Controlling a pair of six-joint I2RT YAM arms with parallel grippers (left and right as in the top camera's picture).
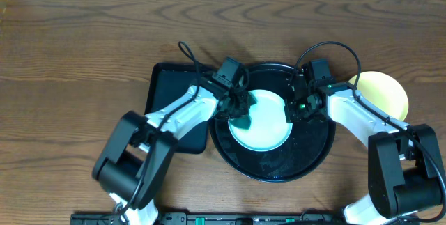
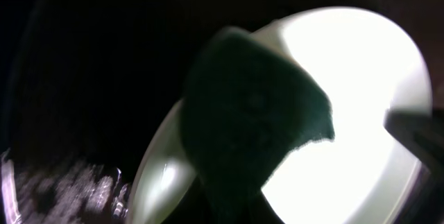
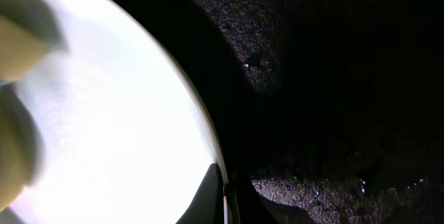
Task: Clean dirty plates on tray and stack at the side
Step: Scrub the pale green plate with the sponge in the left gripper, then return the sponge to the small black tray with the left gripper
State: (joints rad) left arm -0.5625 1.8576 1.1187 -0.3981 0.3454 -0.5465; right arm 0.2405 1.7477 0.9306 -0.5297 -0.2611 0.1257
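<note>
A pale mint-blue plate [image 1: 263, 120] lies in the round black tray [image 1: 306, 157]. My left gripper [image 1: 239, 112] is shut on a dark teal sponge [image 1: 241, 122] and presses it on the plate's left part. In the left wrist view the sponge [image 2: 250, 120] covers the middle of the bright plate [image 2: 361, 78]. My right gripper [image 1: 293, 106] is shut on the plate's right rim. In the right wrist view one finger is inside the plate [image 3: 104, 113] and one outside, at the rim [image 3: 223, 196]. A yellow plate [image 1: 382, 91] lies on the table right of the tray. A third plate is not in view.
A smaller rectangular black tray [image 1: 171, 96] lies against the round tray's left side, under my left arm. The table [image 1: 83, 58] is brown wood. The round tray's floor [image 3: 333, 78] looks speckled and wet.
</note>
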